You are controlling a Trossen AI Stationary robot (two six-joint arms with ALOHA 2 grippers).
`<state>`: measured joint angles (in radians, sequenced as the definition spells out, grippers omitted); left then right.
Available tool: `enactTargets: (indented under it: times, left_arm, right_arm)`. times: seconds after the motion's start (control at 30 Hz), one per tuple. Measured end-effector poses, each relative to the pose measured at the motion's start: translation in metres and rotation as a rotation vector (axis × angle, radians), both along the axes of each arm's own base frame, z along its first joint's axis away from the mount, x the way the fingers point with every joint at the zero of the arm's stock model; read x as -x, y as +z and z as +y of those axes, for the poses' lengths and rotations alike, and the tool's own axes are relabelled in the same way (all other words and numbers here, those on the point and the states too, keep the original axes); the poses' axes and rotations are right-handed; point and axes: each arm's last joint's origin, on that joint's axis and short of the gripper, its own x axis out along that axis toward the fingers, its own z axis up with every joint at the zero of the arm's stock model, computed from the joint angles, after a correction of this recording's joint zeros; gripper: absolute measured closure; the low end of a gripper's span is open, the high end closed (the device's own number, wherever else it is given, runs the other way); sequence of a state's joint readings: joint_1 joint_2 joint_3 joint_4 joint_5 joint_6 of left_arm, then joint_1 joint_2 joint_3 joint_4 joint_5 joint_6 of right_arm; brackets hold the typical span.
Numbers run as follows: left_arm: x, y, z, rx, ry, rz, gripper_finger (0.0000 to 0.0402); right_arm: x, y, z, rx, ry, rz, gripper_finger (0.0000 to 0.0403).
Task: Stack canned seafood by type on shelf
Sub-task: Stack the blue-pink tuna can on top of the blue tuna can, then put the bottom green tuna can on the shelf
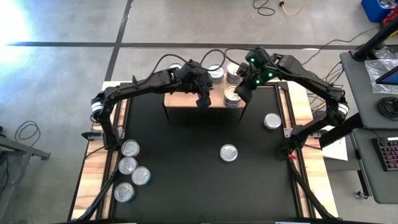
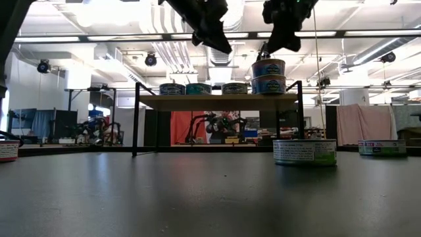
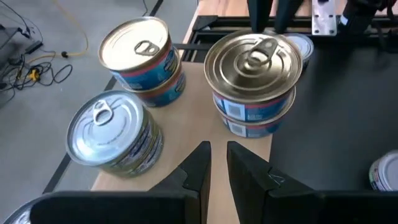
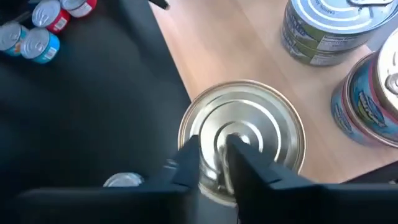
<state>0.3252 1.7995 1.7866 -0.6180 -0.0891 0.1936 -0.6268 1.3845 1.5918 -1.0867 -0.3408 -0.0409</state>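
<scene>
Two tins stand stacked (image 1: pixel 233 96) at the 3 o'clock end of the shelf (image 1: pixel 177 99), which sits at 12 o'clock on the black mat (image 1: pixel 186 186). More tins stand on the shelf's far side, two pairs (image 3: pixel 146 59) also stacked and another tin (image 3: pixel 115 134) further along at the left end. Six loose tins are not yet shelved. Four are clustered (image 1: pixel 130 171) near 8 o'clock on the mat, one (image 1: pixel 229 152) lies just off centre toward 3 o'clock, and one (image 1: pixel 272 121) lies toward 2 o'clock near the edge.

The right gripper (image 4: pixel 214 149) hangs directly over the top of the two-tin stack, its fingers drawn almost together with nothing between them. The left gripper (image 3: pixel 217 152) hovers over the shelf's middle at about 9 o'clock from that stack, fingers likewise nearly together and empty.

The main risk, as I judge it, is the stack itself. It stands close to the shelf's end, and the right fingertips are low over its lid. A sideways pull-away instead of a straight lift could drag the upper tin off-centre or tip both off the shelf onto the mat. The two arms are also near each other over a small shelf, so a swing by either could clip the other or knock the neighbouring tins.
</scene>
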Motion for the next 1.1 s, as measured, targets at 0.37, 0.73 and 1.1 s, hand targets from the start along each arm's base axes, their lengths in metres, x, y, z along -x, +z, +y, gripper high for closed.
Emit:
enactTargets:
  times: [0.37, 0.73, 1.1]
  left_arm:
    - [0.012, 0.006, -0.005, 0.015, -0.006, 0.048, 0.0363]
    - [0.010, 0.000, -0.005, 0.053, 0.017, 0.062, 0.0363]
    - [0.006, 0.006, -0.021, 0.119, 0.012, -0.008, 0.0363]
  right_arm:
    - [-0.018, -0.022, -0.011, 0.021, 0.038, 0.025, 0.0380]
    - [-0.017, -0.030, -0.020, 0.185, 0.005, 0.150, 0.0379]
    - [-0.006, 0.017, 0.009, 0.234, 0.130, -0.015, 0.0385]
